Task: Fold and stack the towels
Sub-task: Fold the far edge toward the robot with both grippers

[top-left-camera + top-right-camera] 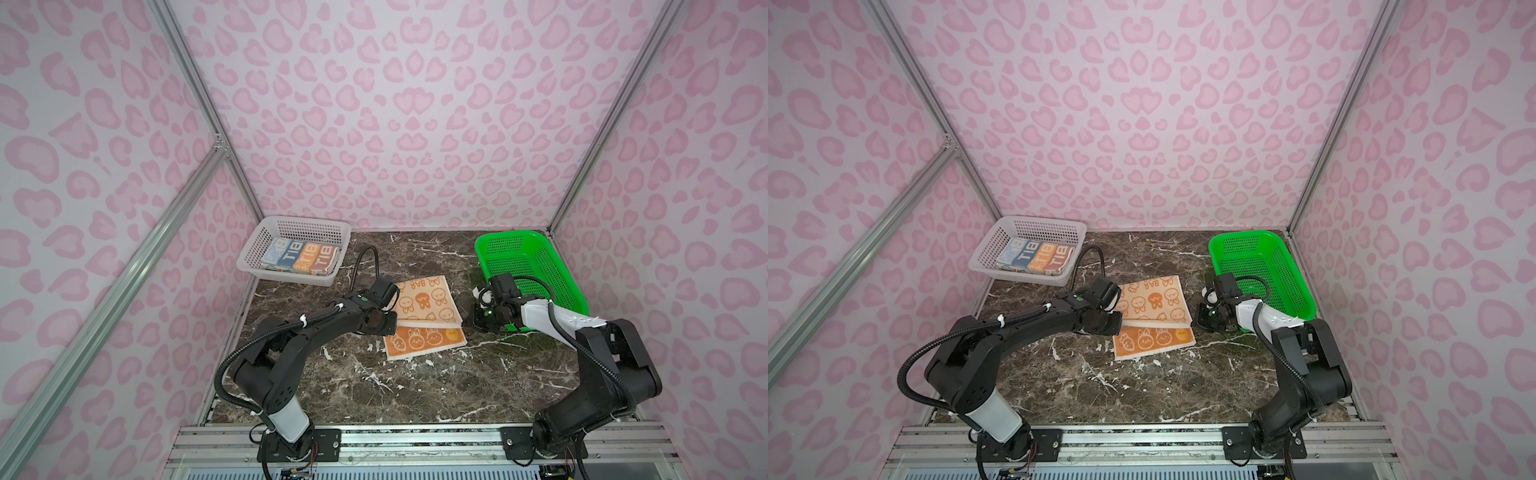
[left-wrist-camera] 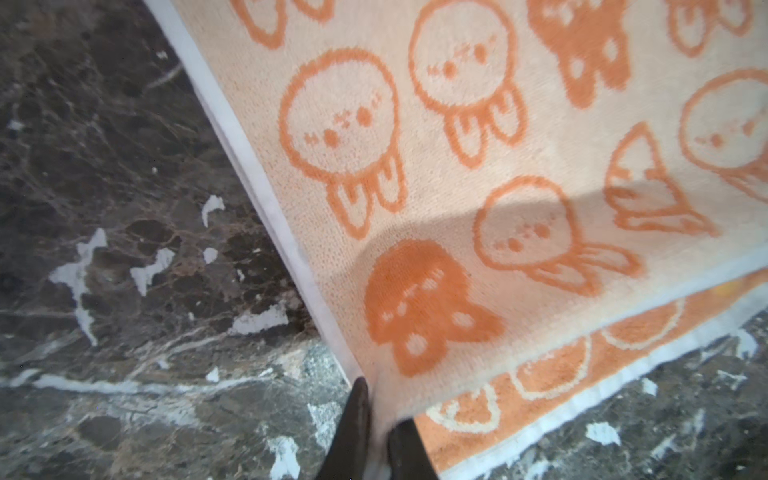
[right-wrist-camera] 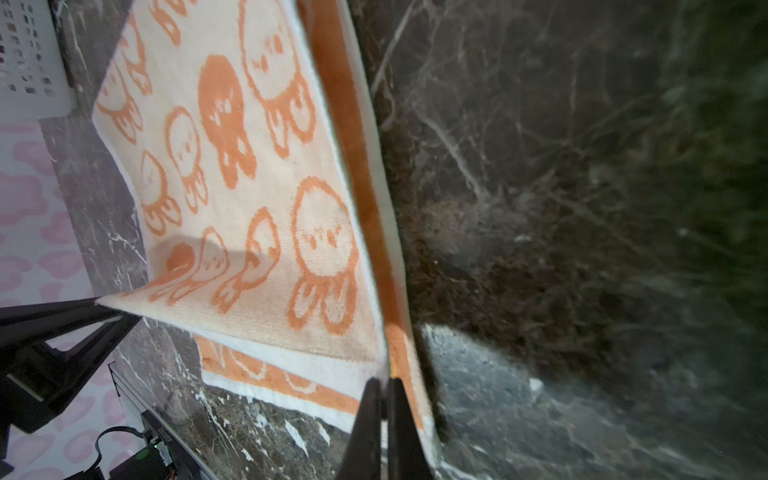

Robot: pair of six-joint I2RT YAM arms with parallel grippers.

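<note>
**A:** Orange rabbit towel [image 1: 424, 301] lies mid-way across the marble worktop [image 1: 415, 386], nearer the far edge. It is half-folded: cream face doubled over, with a strip of orange reverse showing along the near side.

**B:** Grippers?

**A:** Left gripper [image 2: 381, 401] is pinched narrow on the top layer's near left corner, which is lifted just off the marble. Right gripper [image 3: 384, 380] is closed tight at the near right corner with the cloth edge between its fingers. One layer or both, cannot tell.

**B:** How will it handle?

**A:** Terry, so light and limp, with no stiffness. It will likely sag between the two holds, so carry the corners level or the fold skews. The pile looks grippy, and nothing is fragile.

**B:** Best hold?

**A:** The white hem at the corners, which is flat and thin enough for narrow jaws. A mid-edge pinch would probably bunch it.

**B:** Destination?

**A:** Probably on the folded towels [image 1: 301, 257] in the white basket [image 1: 291, 279] at the far left corner. The green basket [image 1: 536, 266] sits at the far right corner.
</note>
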